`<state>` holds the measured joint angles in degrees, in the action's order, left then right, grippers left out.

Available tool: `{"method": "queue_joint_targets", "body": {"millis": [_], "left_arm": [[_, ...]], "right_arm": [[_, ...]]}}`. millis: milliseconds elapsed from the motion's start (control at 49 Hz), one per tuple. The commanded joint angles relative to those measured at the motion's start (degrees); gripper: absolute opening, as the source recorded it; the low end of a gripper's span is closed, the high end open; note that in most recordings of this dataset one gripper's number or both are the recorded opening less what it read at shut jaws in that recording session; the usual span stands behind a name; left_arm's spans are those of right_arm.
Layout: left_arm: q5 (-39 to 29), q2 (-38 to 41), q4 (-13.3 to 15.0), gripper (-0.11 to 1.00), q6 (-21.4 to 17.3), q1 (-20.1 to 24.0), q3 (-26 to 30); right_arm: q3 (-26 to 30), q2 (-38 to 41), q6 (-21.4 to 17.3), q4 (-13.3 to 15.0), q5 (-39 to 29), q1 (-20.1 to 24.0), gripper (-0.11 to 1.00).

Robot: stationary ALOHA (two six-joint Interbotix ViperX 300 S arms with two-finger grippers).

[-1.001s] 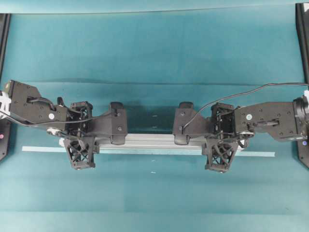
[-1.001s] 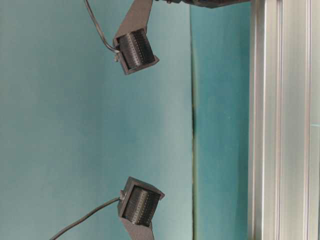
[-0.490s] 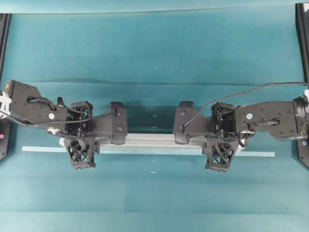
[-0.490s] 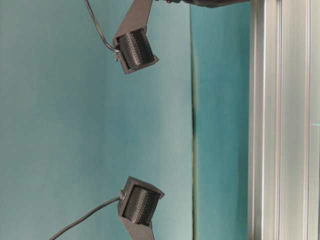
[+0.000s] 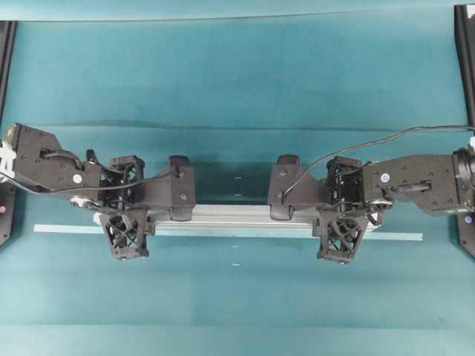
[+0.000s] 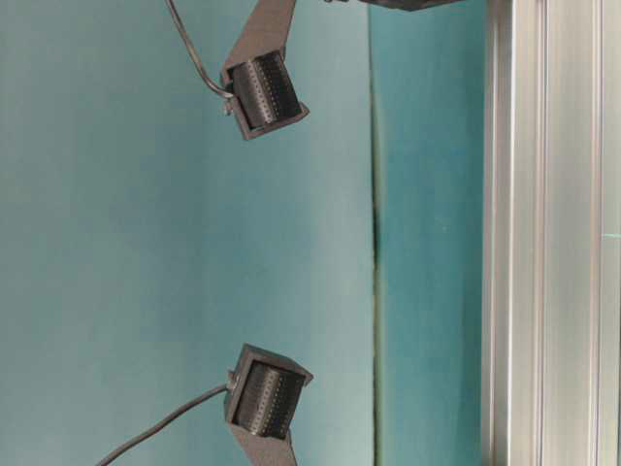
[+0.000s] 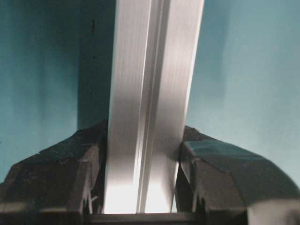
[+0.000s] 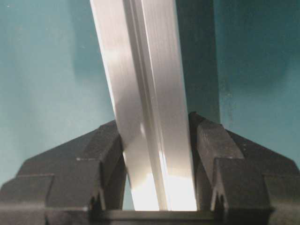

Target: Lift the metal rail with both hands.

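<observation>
The metal rail (image 5: 230, 215) is a long silver grooved bar lying left to right across the middle of the overhead view. My left gripper (image 5: 125, 208) is shut on it near its left end. My right gripper (image 5: 342, 211) is shut on it near its right end. In the left wrist view the rail (image 7: 150, 93) runs up between the black fingers (image 7: 56, 178), which press on both its sides. The right wrist view shows the same grip on the rail (image 8: 140, 84), whose shadow falls on the cloth well to one side. The table-level view shows the rail (image 6: 553, 243) as a vertical band.
A thin pale tape strip (image 5: 67, 229) lies on the teal cloth just in front of the rail and reaches past both its ends. Black frame posts (image 5: 465, 44) stand at the far left and right edges. Two black boxes (image 6: 267, 92) on cables show in the table-level view.
Both grippers keep their hold on the rail. The arms and the rail have shifted only very slightly.
</observation>
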<state>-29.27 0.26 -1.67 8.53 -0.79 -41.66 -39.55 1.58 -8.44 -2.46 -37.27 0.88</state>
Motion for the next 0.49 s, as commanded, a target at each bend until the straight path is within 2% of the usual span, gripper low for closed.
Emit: {"method": "queue_joint_targets", "body": {"millis": [0,61,102,225,306,347,470], "left_arm": [[1.05,-0.7,0.18,0.31,1.23,0.26,0.44],[1.05,-0.79,0.35,0.31,1.23,0.18,0.44],[1.05,-0.7,0.35,0.37,1.23,0.18,0.44],[1.41,-0.79,0.18,0.75,1.05,0.0,0.35],[2.37,-0.79,0.18,0.93,1.05,0.0,0.35],[2.99,-0.79,0.18,0.97,1.05,-0.09,0.18],[4.31,-0.79,0.18,0.93,0.97,-0.35,0.18]], "right_arm": [[0.44,0.18,-0.62,-0.79,0.97,-0.35,0.38],[0.35,0.09,-0.62,-1.23,1.14,-0.26,0.38],[0.35,0.09,-0.62,-1.23,1.32,-0.18,0.42],[0.35,0.09,-0.44,-1.23,1.93,0.62,0.78],[0.26,0.09,-0.26,-1.23,2.46,1.14,0.95],[0.18,0.09,-0.44,-1.23,3.16,1.32,0.99],[-0.18,-0.09,-0.53,-1.23,4.83,1.41,0.99]]}}
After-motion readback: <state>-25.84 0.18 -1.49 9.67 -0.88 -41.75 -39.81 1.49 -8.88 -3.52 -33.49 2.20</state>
